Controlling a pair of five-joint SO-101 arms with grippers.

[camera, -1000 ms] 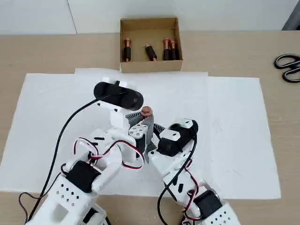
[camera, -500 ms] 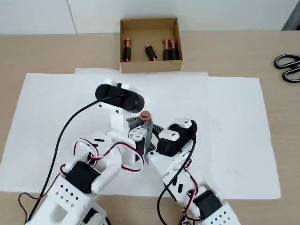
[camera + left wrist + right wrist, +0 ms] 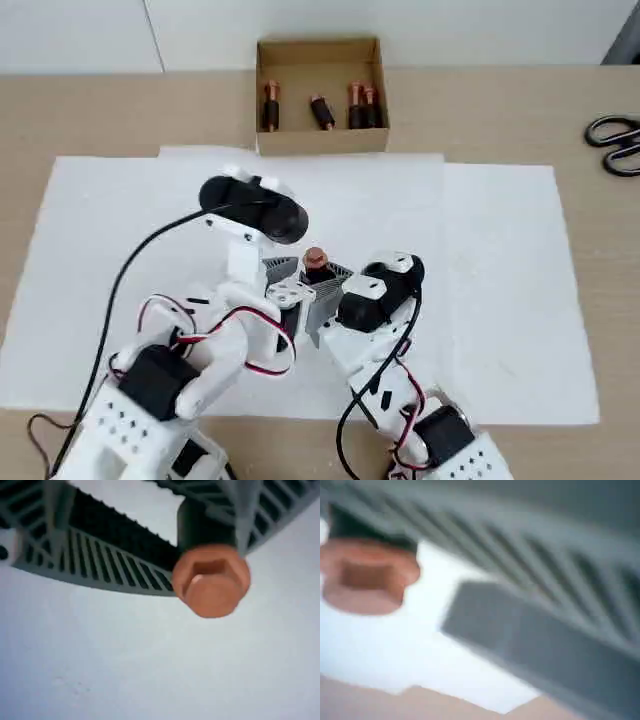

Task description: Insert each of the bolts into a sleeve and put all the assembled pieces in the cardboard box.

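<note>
Tan surface, white paper over it, box at the far edge with four assembled pieces inside. Mid-paper, well short of the box, the left claw sits open around the black sleeve, letting go — the right claw is there at the sleeve too; open or closed, I cannot tell. The copper bolt is seated, head up, long axis near upright. Light, stiff, smooth — likely slippery; grip the sleeve's middle and keep the head uppermost.

Wooden table: white paper, cardboard box, scissors.
</note>
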